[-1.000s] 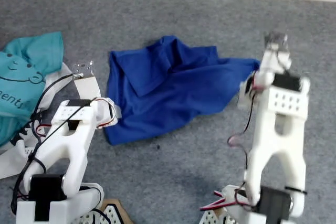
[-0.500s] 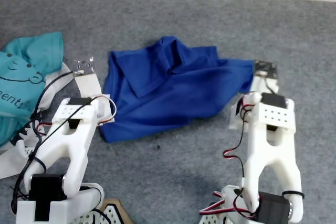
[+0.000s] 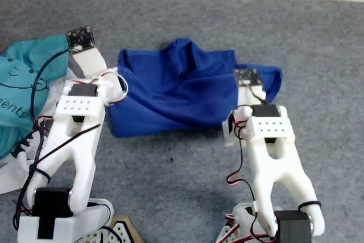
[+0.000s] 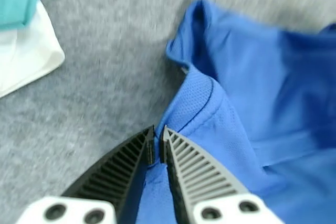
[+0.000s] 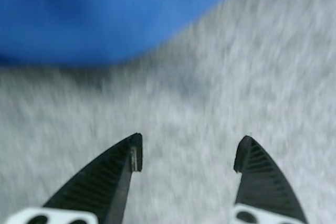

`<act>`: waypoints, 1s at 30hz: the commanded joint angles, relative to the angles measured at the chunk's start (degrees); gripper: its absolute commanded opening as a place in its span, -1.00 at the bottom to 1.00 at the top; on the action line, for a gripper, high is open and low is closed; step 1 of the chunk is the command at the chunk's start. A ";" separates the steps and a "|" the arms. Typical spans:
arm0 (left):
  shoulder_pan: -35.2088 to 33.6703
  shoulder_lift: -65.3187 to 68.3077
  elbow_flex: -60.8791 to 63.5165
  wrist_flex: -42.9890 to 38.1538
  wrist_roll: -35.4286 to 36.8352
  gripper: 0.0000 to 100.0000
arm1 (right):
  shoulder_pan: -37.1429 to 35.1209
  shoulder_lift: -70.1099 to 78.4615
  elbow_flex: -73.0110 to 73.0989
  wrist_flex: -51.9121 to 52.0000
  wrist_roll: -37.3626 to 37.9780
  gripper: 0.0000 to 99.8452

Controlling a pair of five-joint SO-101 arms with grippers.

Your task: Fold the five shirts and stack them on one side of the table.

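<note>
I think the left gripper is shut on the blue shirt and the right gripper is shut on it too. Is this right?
Not fully. The left gripper is shut on the blue shirt, but the right gripper is open, its jaws apart over the grey table near the shirt. The right wrist view shows this.

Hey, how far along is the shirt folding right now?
Nothing looks folded or stacked. In hand: the left end effector is shut on an edge of the rumpled blue fabric shirt, while the right end effector hangs open over the grey felt table. Left: fold that one, then the teal printed shirt and the white cloth garment heaped at the table's left side.
</note>
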 commanded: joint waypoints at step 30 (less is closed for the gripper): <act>-5.49 -0.13 -2.77 -6.59 7.56 -0.99 | 7.43 52.18 -67.03 -10.77 -4.31 -0.94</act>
